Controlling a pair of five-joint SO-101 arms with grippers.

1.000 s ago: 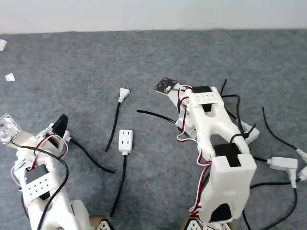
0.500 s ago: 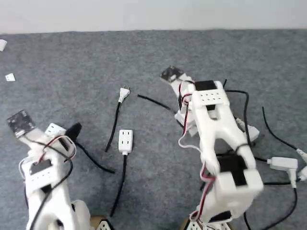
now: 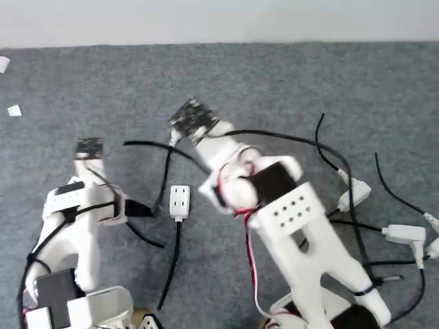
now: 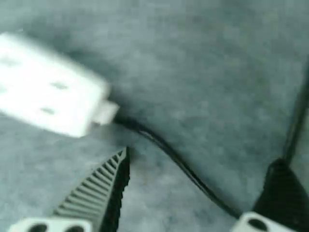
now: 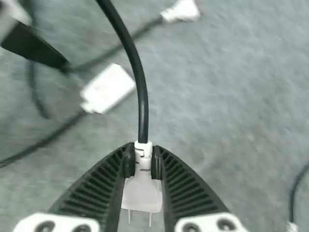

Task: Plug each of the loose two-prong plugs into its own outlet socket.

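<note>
Jaws, right gripper (image 5: 141, 153): clenched on white plug (image 5: 141, 193), prongs facing the wrist, apart from outlet socket (image 5: 107, 88). Jaws, left gripper (image 4: 198, 181): spread, empty, just beside outlet socket. Advised: left pins socket; plug probably needs turning, prongs toward socket slots.

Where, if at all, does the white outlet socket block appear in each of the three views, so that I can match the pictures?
High view: the outlet socket block lies left of centre, in the lower half.
Left wrist view: the block is out of view; the one just beyond the open jaws of the left gripper is another.
Right wrist view: the block lies farther off, beyond the right gripper, which grips a two-prong plug.
Shared landmark in the high and right wrist views: the block's own black cord.
</note>
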